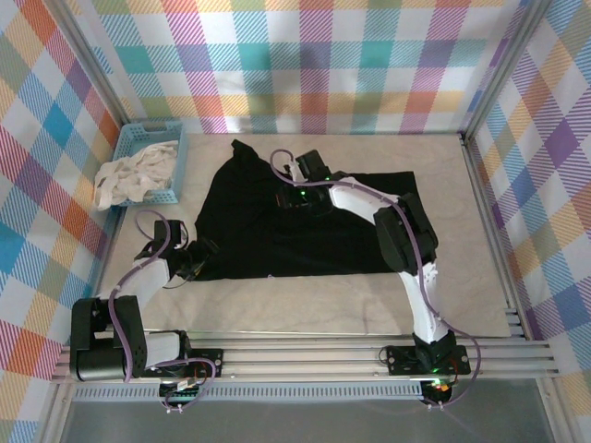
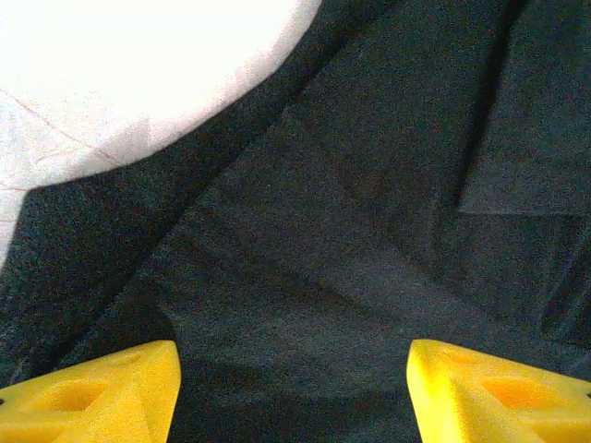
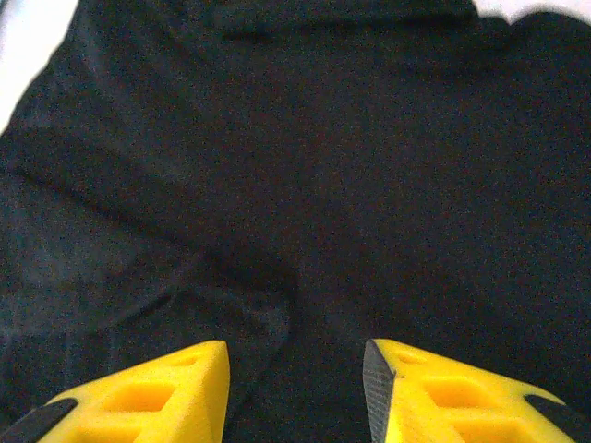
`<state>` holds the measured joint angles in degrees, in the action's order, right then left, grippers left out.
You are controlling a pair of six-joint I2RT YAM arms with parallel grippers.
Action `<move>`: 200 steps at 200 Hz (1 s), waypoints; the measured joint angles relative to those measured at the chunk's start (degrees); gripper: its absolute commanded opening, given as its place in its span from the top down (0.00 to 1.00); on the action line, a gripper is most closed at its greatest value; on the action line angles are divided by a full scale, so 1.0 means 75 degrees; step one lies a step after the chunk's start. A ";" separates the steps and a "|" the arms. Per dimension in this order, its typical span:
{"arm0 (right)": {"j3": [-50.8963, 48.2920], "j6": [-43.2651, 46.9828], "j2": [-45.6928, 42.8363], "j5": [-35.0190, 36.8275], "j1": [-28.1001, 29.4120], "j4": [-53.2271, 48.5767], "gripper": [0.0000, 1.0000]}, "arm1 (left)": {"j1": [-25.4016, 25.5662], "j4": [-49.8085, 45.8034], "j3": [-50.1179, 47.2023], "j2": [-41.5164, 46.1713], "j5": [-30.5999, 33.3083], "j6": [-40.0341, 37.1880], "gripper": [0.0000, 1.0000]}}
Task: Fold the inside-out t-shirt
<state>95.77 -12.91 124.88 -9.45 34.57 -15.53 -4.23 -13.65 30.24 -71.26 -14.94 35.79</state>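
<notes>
Left wrist view: the left jaws stand wide apart and released, their yellow fingers (image 2: 102,397) low in the two bottom corners with nothing caught between them. Just beyond the gap lies the inside-out t-shirt (image 2: 351,258) — black cloth with soft creases, and a second layer folded over it at the upper right. Past the shirt's slanting edge, the pale worktop (image 2: 120,83) shows at the upper left. In the right wrist view the right jaws are also parted and gripping nothing; their yellow fingers (image 3: 157,397) frame a narrower gap, and the black cloth beneath carries a raised wrinkle running toward that gap. From the top external view, the left jaws sit at the shirt's near-left edge, while the right jaws hover over its far middle part, close to a raised peak of cloth. The shirt is spread across the centre of the worktop, roughly flat, with its near hem straight. Well to its left, at the far-left corner, a blue basket (image 1: 175,152) holds a white-cream cloth (image 1: 134,175) — part of it spilling over the basket's left side.
</notes>
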 measured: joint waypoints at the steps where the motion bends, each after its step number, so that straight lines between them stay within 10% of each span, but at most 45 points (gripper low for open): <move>1: -0.0023 0.0009 -0.0023 -0.0009 0.0000 -0.0012 0.55 | -0.0003 0.0003 0.0000 0.0017 0.0003 0.0003 0.34; 106: 0.2404 -0.0711 0.1510 -0.2594 0.1687 -0.0052 0.51 | -0.0006 0.0035 0.0274 0.0204 0.0146 0.0117 0.42; 200: 0.4249 0.2771 0.2433 0.0248 0.2343 -0.2410 0.46 | -0.0006 0.0192 -0.0361 0.0128 0.0236 0.0184 0.51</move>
<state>127.63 7.88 143.13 -7.60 52.14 -33.61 -4.27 -12.21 27.53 -70.30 -13.17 37.17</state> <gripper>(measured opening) 0.547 0.495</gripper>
